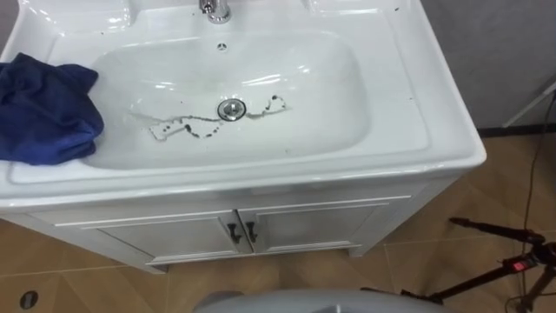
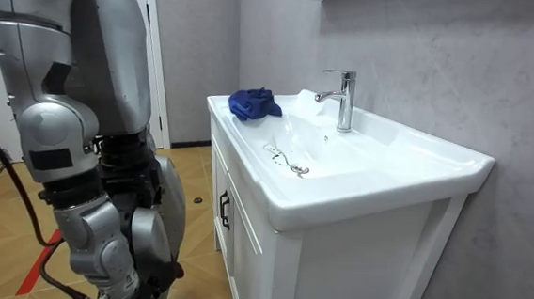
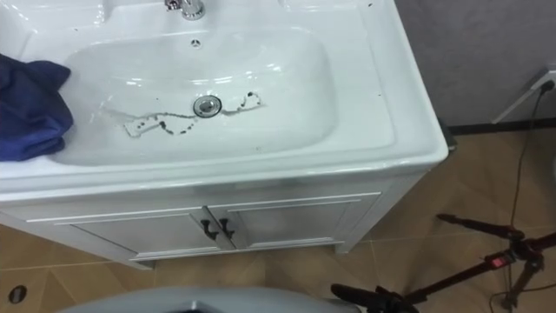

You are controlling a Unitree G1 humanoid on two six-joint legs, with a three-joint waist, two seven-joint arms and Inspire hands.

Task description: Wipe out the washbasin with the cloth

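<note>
A bathroom: white basin (image 1: 408,130), tap (image 2: 344,98), cabinet (image 1: 304,228) beneath.

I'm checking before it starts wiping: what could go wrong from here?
The blue cloth lies bunched on the left rim of the basin; a poor grab could knock it to the floor. The dark marks trail both sides of the drain, so one pass may smear or miss some.

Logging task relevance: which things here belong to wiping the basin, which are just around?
For the job: basin, blue cloth on its left rim, dark smears by the drain.
Just around: faucet, cabinet doors, tripod on the floor.
</note>
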